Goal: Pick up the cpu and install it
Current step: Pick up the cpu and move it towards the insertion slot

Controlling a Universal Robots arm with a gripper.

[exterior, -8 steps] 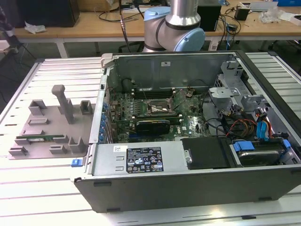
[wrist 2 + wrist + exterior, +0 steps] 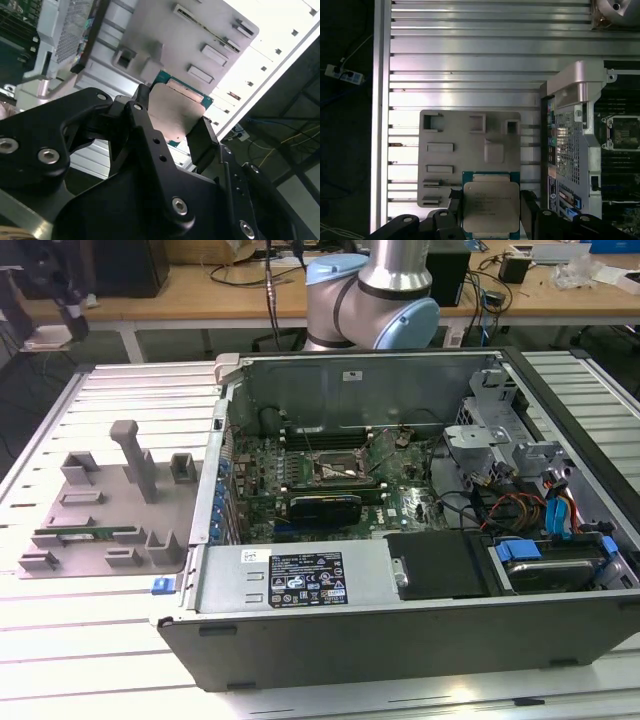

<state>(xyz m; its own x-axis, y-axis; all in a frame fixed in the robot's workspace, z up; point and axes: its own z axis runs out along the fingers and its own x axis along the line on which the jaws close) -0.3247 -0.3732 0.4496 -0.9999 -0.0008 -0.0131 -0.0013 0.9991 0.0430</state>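
Silver slats made up the table (image 2: 100, 640). On it sat a big open computer case (image 2: 400, 630), with a grey tray (image 2: 90, 510) just beside it.

In the first wrist view, the gripper (image 2: 491, 212) had its two black fingers (image 2: 527, 207) pressed in on two sides of the cpu (image 2: 491, 205). It was held tight, with its shiny side facing the camera. The cpu looked lifted up in the air over the grey tray, outside the case.

So the picking up looked done. The putting in was not done. The socket (image 2: 340, 468) deep in the case had no cpu in it, as far as I could tell.

Up high there was lots of open room. The case wall (image 2: 225, 470) stood between the tray and the socket. Down by the socket it was crowded. A dark card (image 2: 325, 508) lay just beside it, and wires (image 2: 510, 505) were near on the exterior view's right.
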